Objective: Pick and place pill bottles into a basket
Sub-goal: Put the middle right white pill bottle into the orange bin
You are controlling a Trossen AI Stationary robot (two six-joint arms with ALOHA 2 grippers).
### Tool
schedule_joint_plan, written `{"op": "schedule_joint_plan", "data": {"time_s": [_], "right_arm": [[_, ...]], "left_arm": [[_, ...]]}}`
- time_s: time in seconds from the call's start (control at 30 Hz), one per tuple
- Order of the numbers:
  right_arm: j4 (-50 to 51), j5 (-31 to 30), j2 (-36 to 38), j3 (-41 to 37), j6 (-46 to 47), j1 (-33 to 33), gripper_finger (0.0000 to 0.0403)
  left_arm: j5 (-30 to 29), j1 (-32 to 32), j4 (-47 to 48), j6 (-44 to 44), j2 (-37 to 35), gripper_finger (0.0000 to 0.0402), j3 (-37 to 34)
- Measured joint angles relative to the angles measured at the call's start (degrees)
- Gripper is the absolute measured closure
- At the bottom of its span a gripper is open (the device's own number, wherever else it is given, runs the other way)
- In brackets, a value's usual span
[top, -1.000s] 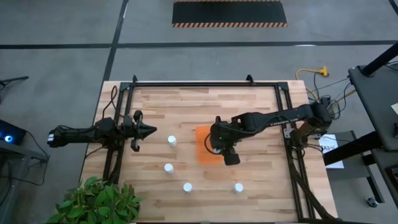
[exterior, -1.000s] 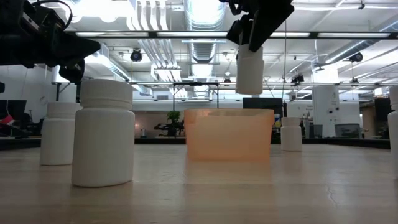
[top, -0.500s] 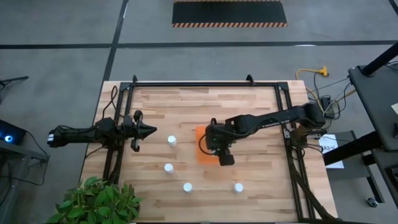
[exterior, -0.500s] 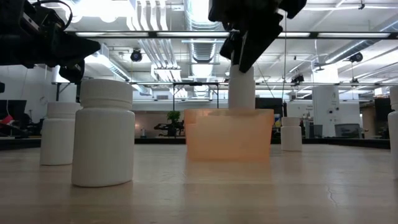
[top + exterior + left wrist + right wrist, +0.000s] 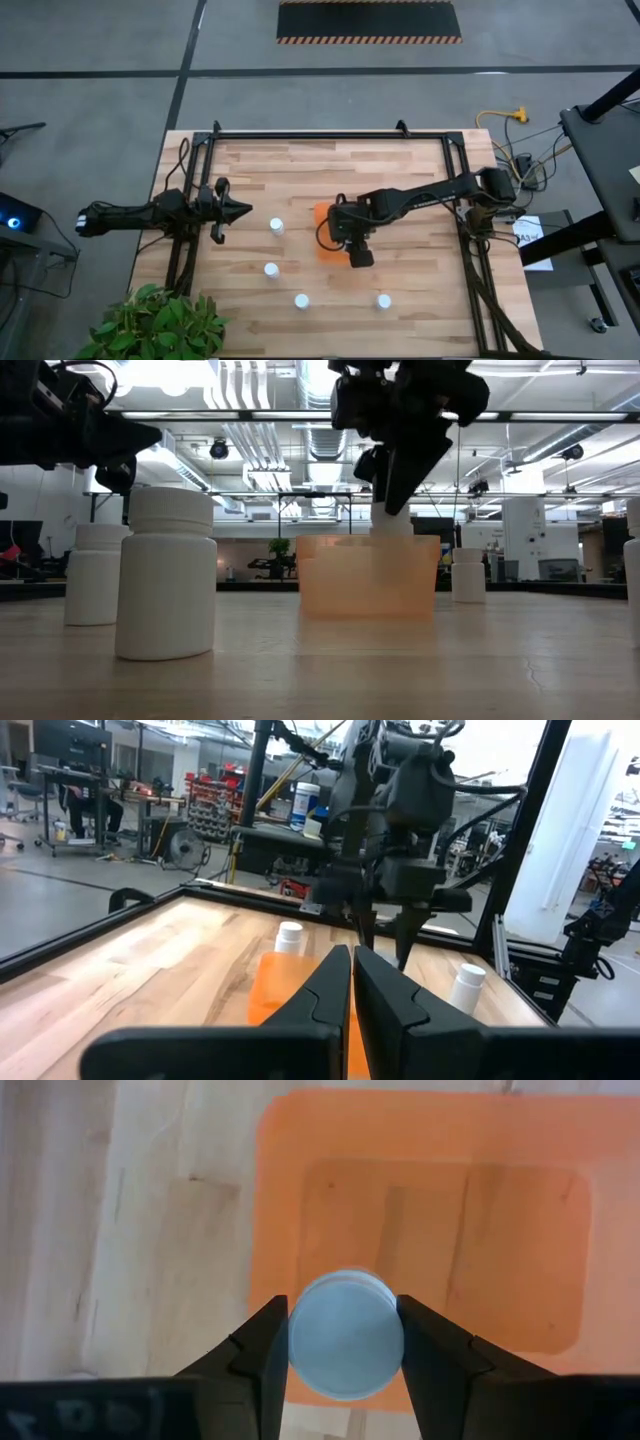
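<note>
High view: right gripper (image 5: 345, 232) over the orange basket (image 5: 323, 246) at table centre. Five pill bottles (image 5: 276, 226) stand on the table outside the basket, one left of it, three toward the front edge and one beyond it under the right arm. Left gripper (image 5: 240, 210) waits at the left side, fingers pressed together, holding nothing.

Low view: held bottle (image 5: 392, 526) hangs from the right gripper (image 5: 397, 495), its lower part below the basket (image 5: 367, 577) rim. Large bottle (image 5: 167, 573) near the camera.

Left wrist view: own fingers (image 5: 322, 995) shut tight; basket (image 5: 290, 990) beyond them.

Right wrist view: jaws narrow, clamped on the held bottle's cap (image 5: 346, 1335), basket floor (image 5: 480, 1250) directly beneath, near one end
</note>
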State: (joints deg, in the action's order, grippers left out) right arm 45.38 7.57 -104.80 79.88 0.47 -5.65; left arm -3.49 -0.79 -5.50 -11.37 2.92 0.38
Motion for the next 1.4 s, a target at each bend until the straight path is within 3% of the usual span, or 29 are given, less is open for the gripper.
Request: {"op": "schedule_joint_plan", "data": {"time_s": [0.23,1.13,1.4], "right_arm": [[-3.24,1.39,0.32,-3.99,0.66,-0.07,0.0264],[-2.76,1.95,0.55,-5.23,-0.7,0.04,0.0264],[-1.78,1.46,0.53,-5.23,-0.67,0.07,0.0151]], "left_arm": [[0.0,0.02,-0.02,0.0,0.04,0.0402,0.0],[-0.02,0.0,-0.02,0.0,0.02,0.0401,0.0],[-0.02,0.0,-0.02,0.0,0.0,0.0401,0.0]]}}
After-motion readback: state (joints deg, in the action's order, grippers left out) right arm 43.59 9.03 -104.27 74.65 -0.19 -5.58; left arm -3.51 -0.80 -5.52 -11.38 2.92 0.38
